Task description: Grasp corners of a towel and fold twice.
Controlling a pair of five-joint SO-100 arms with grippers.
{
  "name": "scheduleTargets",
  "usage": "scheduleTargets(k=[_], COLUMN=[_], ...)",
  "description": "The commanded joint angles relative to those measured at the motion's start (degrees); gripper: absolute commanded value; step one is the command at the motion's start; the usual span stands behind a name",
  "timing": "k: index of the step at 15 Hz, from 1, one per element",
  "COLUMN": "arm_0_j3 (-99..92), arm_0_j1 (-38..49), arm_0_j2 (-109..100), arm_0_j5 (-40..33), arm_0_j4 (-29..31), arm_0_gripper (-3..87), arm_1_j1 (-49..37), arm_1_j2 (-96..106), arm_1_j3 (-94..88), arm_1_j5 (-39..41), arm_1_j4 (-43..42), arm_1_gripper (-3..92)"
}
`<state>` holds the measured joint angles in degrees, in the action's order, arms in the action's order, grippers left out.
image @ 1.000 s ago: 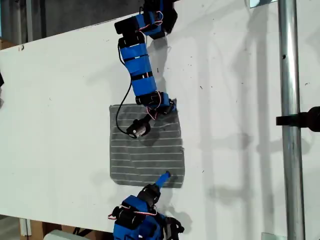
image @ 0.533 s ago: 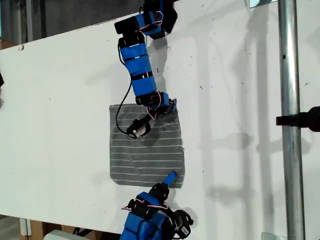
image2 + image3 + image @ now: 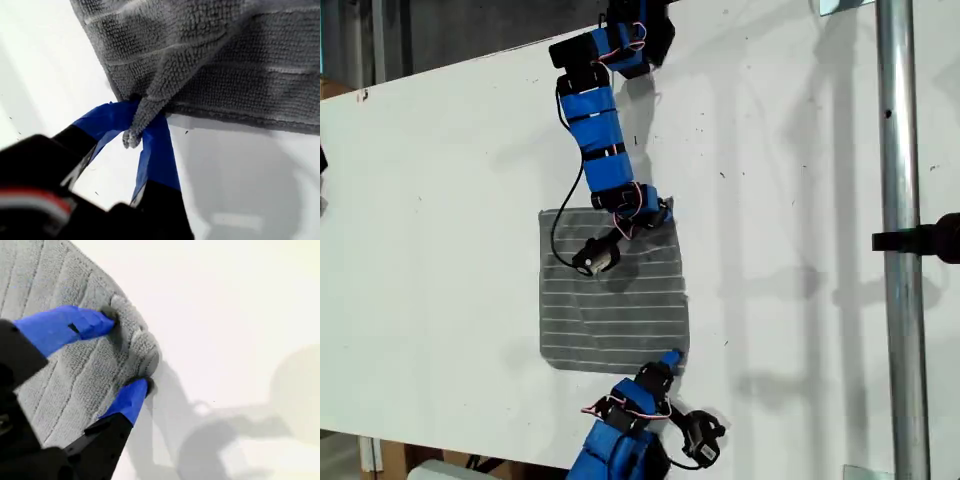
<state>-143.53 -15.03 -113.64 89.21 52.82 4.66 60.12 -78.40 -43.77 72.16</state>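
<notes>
A white tabletop [image 3: 800,250] fills most of the exterior view, and a metal pole [image 3: 900,250] crosses it well off to one side of both claws. The grey striped towel [image 3: 610,310] lies flat between the two claws, and each claw meets it at a corner along the same edge.

One blue arm [image 3: 595,120] reaches in from the far edge. Its base is cut off by the frame, and its wrist covers part of the towel. The other arm [image 3: 620,450] comes up from the near edge and is mostly out of frame.

The first claw [image 3: 669,358] [image 3: 142,131] is on the far arm. Its jaws are nearly closed, pinching a twisted corner [image 3: 131,137] whose tip pokes out behind them. The rest of the cloth spreads away beyond the claw.

The second claw [image 3: 660,212] [image 3: 127,352] is narrow around a bunched corner [image 3: 145,347], with a blue fingertip pressed against each side of the lump. From the exterior view the first claw's grip is hard to make out under the wrist.
</notes>
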Motion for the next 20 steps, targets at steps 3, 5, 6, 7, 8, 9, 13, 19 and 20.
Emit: scheduleTargets(k=[3,5,6,7,8,9,13,19,20], arm_0_j3=[11.87,15.73,16.7,16.79,16.79,16.87,17.05,18.19,18.02], arm_0_j1=[1.85,3.52,3.78,3.78,4.04,5.1,9.93,8.79,7.47], arm_0_j2=[0.97,-4.66,-8.0,-11.95,-15.56,-18.72,-25.05,-24.7,-24.7], arm_0_j5=[0.7,-0.62,-0.7,-1.05,-2.02,-2.55,-5.8,-4.48,-3.78], arm_0_j4=[13.36,21.18,23.82,25.14,26.63,28.65,33.13,33.75,32.7], arm_0_gripper=[-1.2,-1.8,11.2,28.7,30.0,31.4,32.1,34.4,37.6], arm_1_j1=[0.35,0.26,0.26,0.26,0.26,0.26,0.09,0.0,0.0], arm_1_j2=[2.81,2.81,2.81,2.81,2.81,2.81,2.81,2.9,2.9], arm_1_j3=[0.26,0.26,0.26,0.26,0.26,0.26,0.35,0.35,0.35], arm_1_j5=[-0.62,-0.62,-0.62,-0.62,-0.53,-0.53,-0.35,-0.26,-0.26], arm_1_j4=[-0.09,-0.35,-0.44,-0.44,-0.44,-0.44,-0.7,-0.7,-0.62], arm_1_gripper=[-0.2,-0.2,-0.2,-0.2,-0.2,-0.2,-0.2,-0.2,-0.2])
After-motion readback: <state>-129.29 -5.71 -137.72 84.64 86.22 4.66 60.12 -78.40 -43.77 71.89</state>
